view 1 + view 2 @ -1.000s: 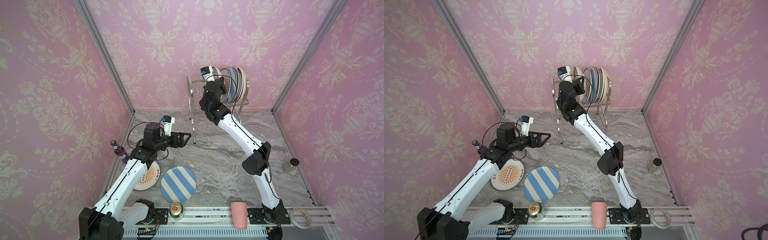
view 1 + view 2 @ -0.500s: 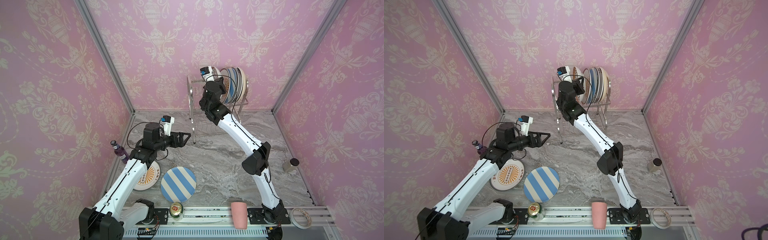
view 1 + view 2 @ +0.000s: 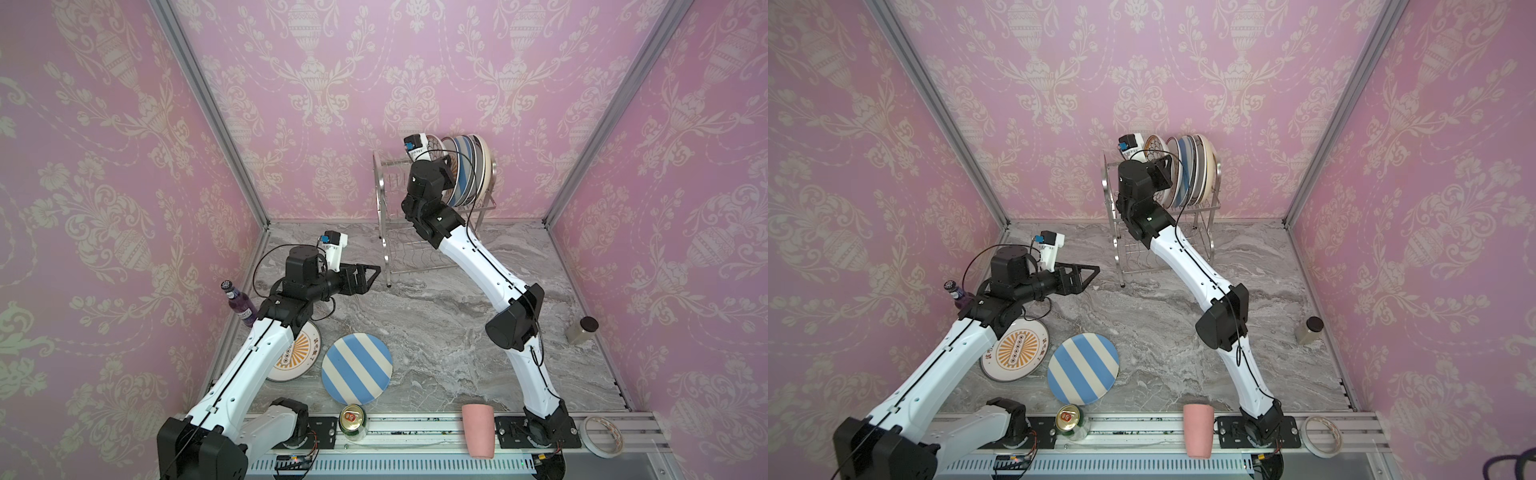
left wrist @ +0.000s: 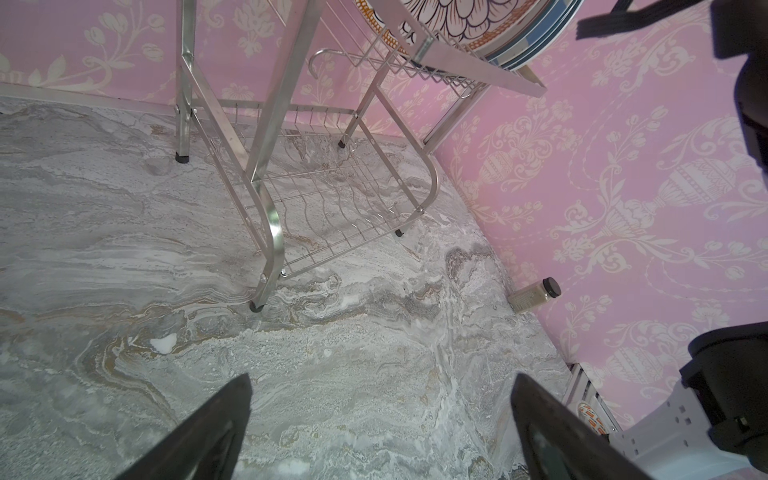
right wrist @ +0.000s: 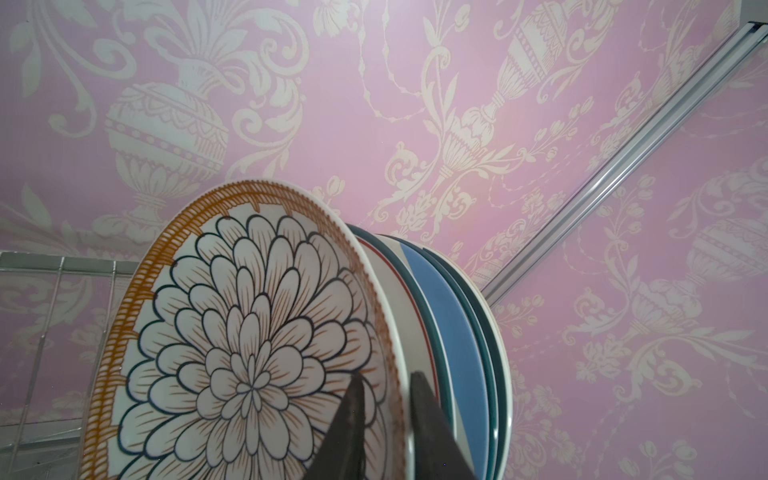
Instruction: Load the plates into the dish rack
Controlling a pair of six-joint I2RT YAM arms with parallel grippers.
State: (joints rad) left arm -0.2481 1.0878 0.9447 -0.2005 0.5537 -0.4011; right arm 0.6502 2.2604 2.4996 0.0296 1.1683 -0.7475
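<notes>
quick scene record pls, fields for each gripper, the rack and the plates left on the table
left gripper: jaws open, empty, above the table
right gripper: jaws astride the rim of the petal plate; grip unclear
dish rack: upper tier holds upright plates in a row, petal plate at one end; lower tier bare
on table: striped plate, sunburst plate, both lying flat

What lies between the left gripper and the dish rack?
Nothing but bare marble tabletop; the left wrist view shows it from left gripper to dish rack.

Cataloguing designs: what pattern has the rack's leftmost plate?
Plate: flower petals, orange rim; right wrist view.
</notes>
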